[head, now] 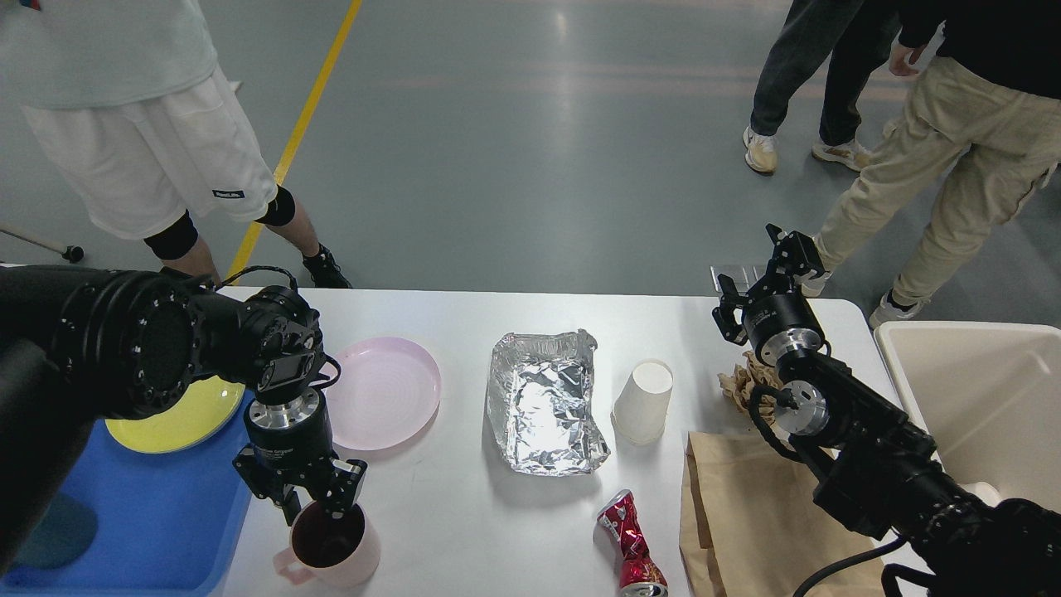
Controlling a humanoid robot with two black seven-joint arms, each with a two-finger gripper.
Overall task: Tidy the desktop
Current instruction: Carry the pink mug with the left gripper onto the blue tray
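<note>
The white desktop [464, 514] carries scattered tableware and litter. A pink mug [331, 551] with a dark inside stands near its front left edge. My left gripper [313, 506] points down onto the mug's far rim, its fingers drawn close together, one at the rim's outside and one over the opening. My right gripper [758, 269] is raised over the table's far right corner, open and holding nothing. A pink plate [381, 392], a crumpled foil tray [543, 402], an upturned white paper cup [645, 400] and a crushed red can [632, 551] lie between the arms.
A blue tray [149, 514] at the left holds a yellow plate [178, 419]. A brown paper bag [738, 514] and crumpled brown paper [740, 383] lie under my right arm. A beige bin [978, 406] stands at the right. People stand beyond the table.
</note>
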